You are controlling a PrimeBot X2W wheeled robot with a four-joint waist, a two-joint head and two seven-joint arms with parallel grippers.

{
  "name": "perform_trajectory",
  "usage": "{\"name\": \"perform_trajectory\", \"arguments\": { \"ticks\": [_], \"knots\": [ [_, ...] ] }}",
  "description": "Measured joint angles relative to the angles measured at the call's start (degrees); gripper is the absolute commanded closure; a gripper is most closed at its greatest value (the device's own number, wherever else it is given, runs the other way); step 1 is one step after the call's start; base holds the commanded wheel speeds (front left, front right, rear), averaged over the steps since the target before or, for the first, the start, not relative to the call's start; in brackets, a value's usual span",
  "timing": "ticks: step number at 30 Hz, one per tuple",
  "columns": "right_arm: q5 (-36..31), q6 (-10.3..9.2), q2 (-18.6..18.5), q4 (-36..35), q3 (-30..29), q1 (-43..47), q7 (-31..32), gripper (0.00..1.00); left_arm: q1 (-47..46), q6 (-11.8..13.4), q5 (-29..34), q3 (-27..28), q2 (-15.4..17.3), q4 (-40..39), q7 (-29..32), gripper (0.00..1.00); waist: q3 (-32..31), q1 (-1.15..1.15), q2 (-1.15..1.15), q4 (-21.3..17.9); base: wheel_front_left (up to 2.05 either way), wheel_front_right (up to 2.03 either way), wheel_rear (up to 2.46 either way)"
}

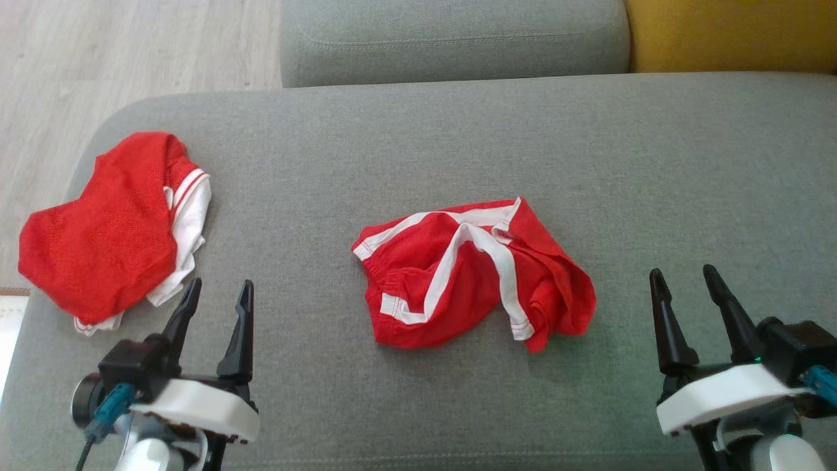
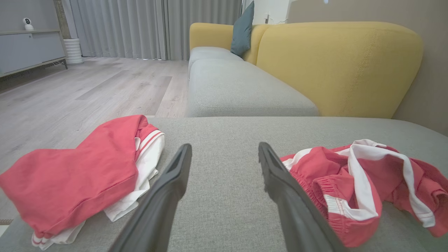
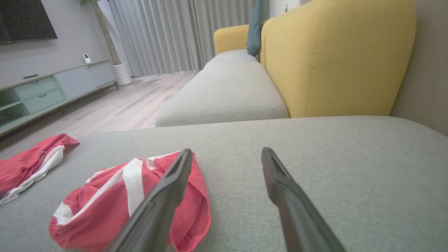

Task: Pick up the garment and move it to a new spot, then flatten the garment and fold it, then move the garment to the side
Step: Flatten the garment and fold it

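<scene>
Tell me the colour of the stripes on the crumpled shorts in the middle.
White, on the red shorts; the head view shows them best.

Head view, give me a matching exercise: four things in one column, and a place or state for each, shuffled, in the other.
1 shorts
2 left garment
3 left gripper
4 backrest

A yellow, top right
B open, lower left
C crumpled, middle of the cushion
D heaped at the cushion's left end

Pairs: 1-C, 2-D, 3-B, 4-A
</scene>
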Motion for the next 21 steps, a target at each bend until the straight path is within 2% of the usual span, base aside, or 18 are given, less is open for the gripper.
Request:
{"name": "perform_trajectory", "arguments": {
  "ticks": [10, 17, 21],
  "knots": [
    [0.0, 0.00, 0.0, 0.4, 1.4, 0.0, 0.6, 0.00, -0.2, 0.0, 0.6, 0.0, 0.0, -0.1, 0.0, 0.00, 1.1, 0.00, 0.00, 0.3, 0.00, 0.00, 0.00],
    [0.1, 0.00, 0.0, 4.6, 7.7, -1.3, 2.1, 0.00, -2.1, -0.6, 1.5, -0.1, -0.2, -0.2, 0.0, 0.00, 3.3, 0.00, 0.00, 1.3, 0.00, 0.00, 0.00],
    [0.0, 0.00, 0.0, 8.5, 9.6, -5.1, 2.1, 0.00, -4.5, -1.1, 2.2, -0.3, -0.7, -0.4, 0.0, 0.00, 5.1, 0.00, 0.00, 2.1, 0.00, 0.00, 0.00]
  ]
}}
